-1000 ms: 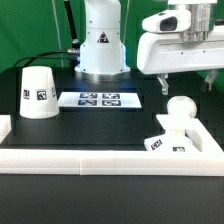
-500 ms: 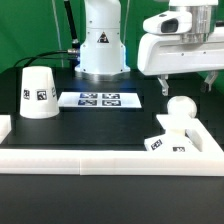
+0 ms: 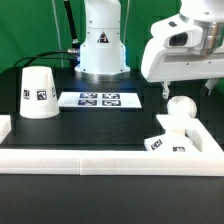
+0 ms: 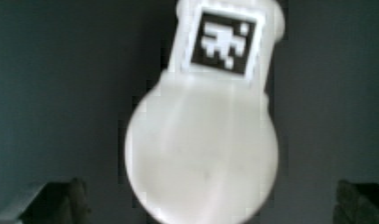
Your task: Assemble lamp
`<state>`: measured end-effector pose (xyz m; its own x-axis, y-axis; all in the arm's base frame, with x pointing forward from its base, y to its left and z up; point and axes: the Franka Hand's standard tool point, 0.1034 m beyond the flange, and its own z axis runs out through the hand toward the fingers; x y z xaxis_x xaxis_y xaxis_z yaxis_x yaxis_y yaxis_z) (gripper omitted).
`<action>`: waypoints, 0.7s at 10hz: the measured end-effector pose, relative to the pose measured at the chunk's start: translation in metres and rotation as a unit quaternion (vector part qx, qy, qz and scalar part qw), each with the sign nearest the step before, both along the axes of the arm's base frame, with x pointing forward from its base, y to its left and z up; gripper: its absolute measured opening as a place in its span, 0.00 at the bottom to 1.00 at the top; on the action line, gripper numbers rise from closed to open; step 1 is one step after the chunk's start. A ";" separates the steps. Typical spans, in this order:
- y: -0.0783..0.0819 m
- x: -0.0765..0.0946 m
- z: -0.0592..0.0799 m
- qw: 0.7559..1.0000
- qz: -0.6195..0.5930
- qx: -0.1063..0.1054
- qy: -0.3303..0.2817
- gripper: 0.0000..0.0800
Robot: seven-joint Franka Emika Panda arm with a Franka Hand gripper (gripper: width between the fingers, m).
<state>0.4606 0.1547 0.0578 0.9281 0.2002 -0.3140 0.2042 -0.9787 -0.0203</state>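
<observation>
White plastic everywhere: the bulb point(image 3: 180, 107) lies behind the lamp base point(image 3: 168, 142), the shade point(image 3: 38, 92) well apart on the exterior view's left of it. Above the bulb, our gripper point(image 3: 188, 91) has just tilted, jaws spread and empty; we judge the bulb comes next.
</observation>
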 end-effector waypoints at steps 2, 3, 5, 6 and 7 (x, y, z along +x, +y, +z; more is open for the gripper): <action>0.001 0.002 -0.003 0.998 0.001 -0.016 0.065 0.87; 0.001 0.003 -0.005 0.996 0.002 -0.020 0.084 0.87; 0.000 0.000 -0.005 0.987 0.003 -0.038 0.155 0.87; 0.001 0.000 -0.007 0.983 0.004 -0.044 0.180 0.87; 0.001 -0.002 -0.007 0.975 0.006 -0.052 0.214 0.87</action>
